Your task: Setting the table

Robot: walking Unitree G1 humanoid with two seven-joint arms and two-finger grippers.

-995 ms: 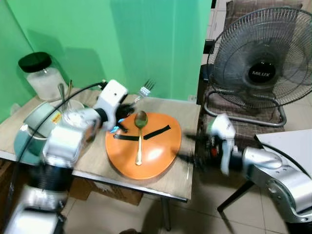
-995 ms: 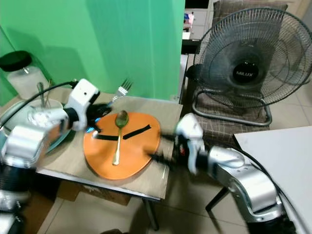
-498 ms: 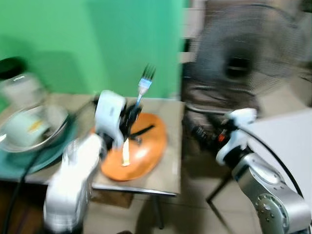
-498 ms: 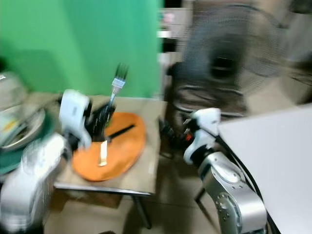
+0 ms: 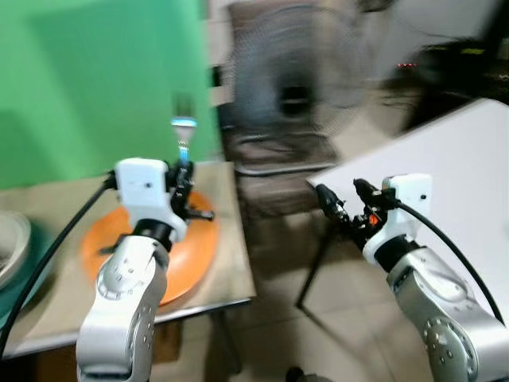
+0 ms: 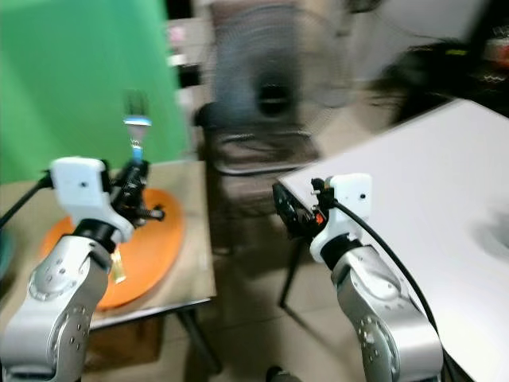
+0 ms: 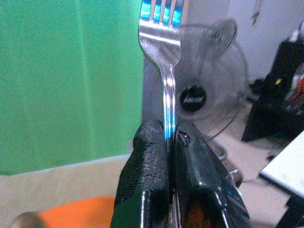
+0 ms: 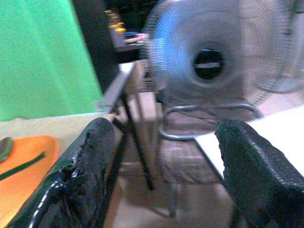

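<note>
My left gripper (image 5: 184,177) is shut on a silver fork (image 7: 164,52), held upright with its tines up, above the orange plate (image 5: 195,255) on the wooden side table (image 5: 231,278). In the left wrist view the fork's handle is pinched between the two black fingers (image 7: 147,161). A gold spoon lies on the plate, mostly hidden behind my left arm; its bowl (image 8: 4,146) shows in the right wrist view. My right gripper (image 5: 343,199) is open and holds nothing, in the air at the near edge of a white table (image 5: 445,151) on the right.
A black standing fan (image 5: 294,99) rests on a chair (image 5: 274,191) between the two tables. A green wall (image 5: 87,79) stands behind the side table. A teal tray's edge (image 5: 8,270) shows at far left. Tiled floor (image 5: 334,334) lies below.
The camera has swung to the right, so the whole scene has shifted left and the white table has come in. The fork has gone from tilted to upright. The right gripper has risen.
</note>
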